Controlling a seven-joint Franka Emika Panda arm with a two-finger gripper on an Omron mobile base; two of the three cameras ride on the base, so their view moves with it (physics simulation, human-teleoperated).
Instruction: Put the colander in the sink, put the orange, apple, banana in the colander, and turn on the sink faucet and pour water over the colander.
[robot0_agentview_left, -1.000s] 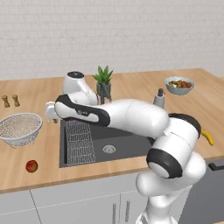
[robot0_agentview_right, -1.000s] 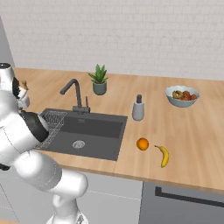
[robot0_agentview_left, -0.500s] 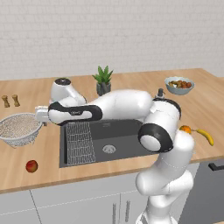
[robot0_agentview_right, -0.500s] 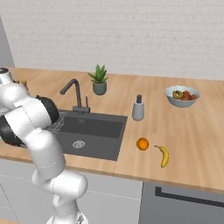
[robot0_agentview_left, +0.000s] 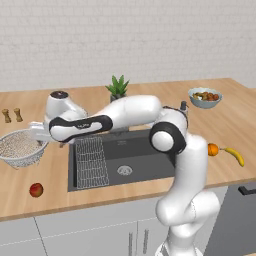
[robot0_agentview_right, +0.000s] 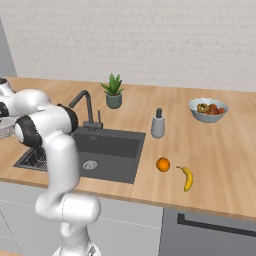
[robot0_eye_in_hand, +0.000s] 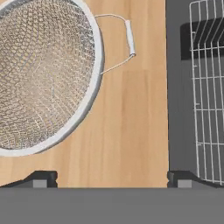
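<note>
Hand view: I see open jaws (robot0_eye_in_hand: 111, 179) empty over wood, silver-white wire mesh colander (robot0_eye_in_hand: 41, 74) upper left, dark grey sink (robot0_eye_in_hand: 177, 87) right. I read no writing.

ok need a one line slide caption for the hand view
Open gripper above bare wooden counter, between the empty mesh colander with its wire handle and the dark sink holding a wire rack.

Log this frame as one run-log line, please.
phase: reaching for colander | gripper: open, empty, above counter beside colander handle | colander: on counter left of sink | fruit: not yet moved | faucet: no water visible
</note>
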